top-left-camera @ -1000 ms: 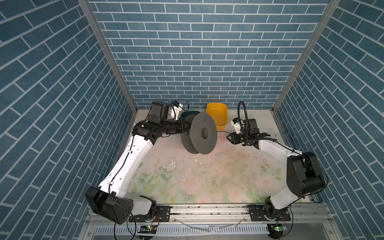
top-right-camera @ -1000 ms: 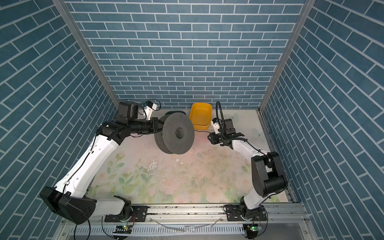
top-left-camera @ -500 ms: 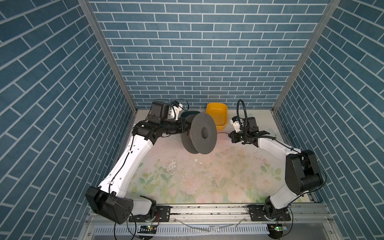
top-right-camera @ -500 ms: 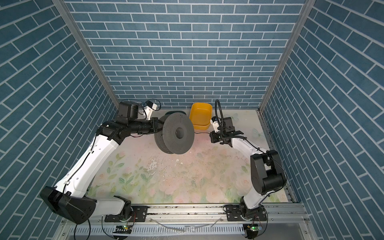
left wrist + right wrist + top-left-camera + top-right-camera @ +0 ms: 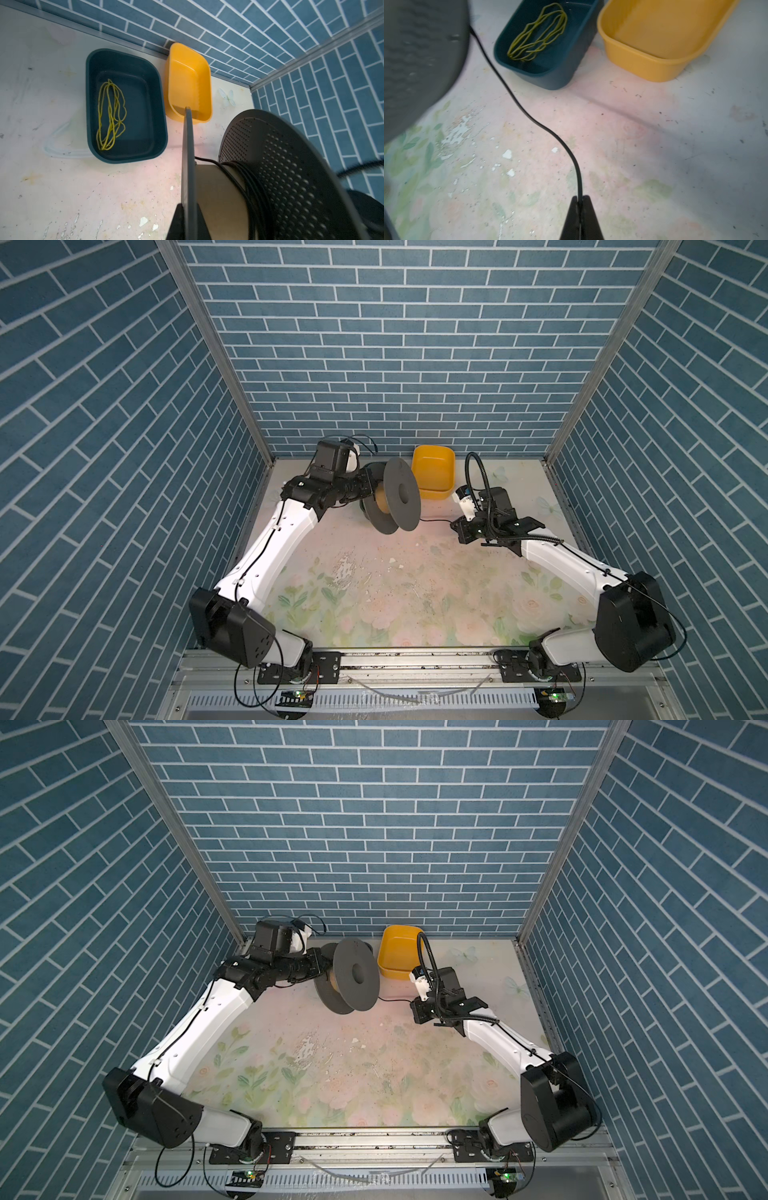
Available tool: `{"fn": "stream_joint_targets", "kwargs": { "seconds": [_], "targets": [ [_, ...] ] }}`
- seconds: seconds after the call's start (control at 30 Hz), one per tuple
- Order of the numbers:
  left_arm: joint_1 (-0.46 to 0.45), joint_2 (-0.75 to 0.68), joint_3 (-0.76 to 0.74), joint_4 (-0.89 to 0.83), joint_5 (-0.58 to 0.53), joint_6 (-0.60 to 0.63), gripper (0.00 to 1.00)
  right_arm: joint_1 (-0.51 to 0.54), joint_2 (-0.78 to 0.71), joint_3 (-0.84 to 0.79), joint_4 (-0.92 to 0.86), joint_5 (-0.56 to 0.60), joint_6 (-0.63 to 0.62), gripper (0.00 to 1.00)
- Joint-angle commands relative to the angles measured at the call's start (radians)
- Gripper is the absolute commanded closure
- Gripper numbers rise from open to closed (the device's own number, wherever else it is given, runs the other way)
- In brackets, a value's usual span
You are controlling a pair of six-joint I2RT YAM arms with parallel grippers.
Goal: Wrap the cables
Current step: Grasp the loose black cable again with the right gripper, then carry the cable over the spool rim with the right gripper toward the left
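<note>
The left pincer [image 5: 188,206] clamps the spool [image 5: 401,499] flange near the counter's [image 5: 415,593] back edge, steadying it for winding. The right pincer [image 5: 580,204] squeezes the cable [image 5: 529,114] (partly coiled already), probably guiding slack.

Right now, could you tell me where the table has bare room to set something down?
The front half of the table, up to the rail, is bare; so is the back right corner beside the yellow bin. Crowded at the back middle: spool, teal bin, cable to the right gripper.
</note>
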Motion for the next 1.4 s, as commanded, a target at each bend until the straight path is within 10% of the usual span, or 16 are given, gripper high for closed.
{"fn": "stream_joint_targets", "kwargs": {
  "seconds": [0.0, 0.67, 0.97, 1.37],
  "targets": [
    [-0.031, 0.018, 0.056, 0.118, -0.107, -0.024, 1.0, 0.059, -0.065, -0.018, -0.057, 0.034, 0.019, 1.0],
    [-0.247, 0.177, 0.118, 0.029, -0.287, 0.128, 1.0, 0.188, -0.182, 0.27, -0.148, -0.171, 0.013, 1.0],
    [-0.285, 0.185, 0.097, -0.024, -0.149, 0.231, 1.0, 0.166, -0.06, 0.425, -0.212, -0.007, 0.042, 1.0],
    [-0.285, 0.134, 0.046, -0.035, 0.047, 0.358, 1.0, -0.018, 0.063, 0.543, -0.273, -0.258, 0.007, 1.0]
  ]
}}
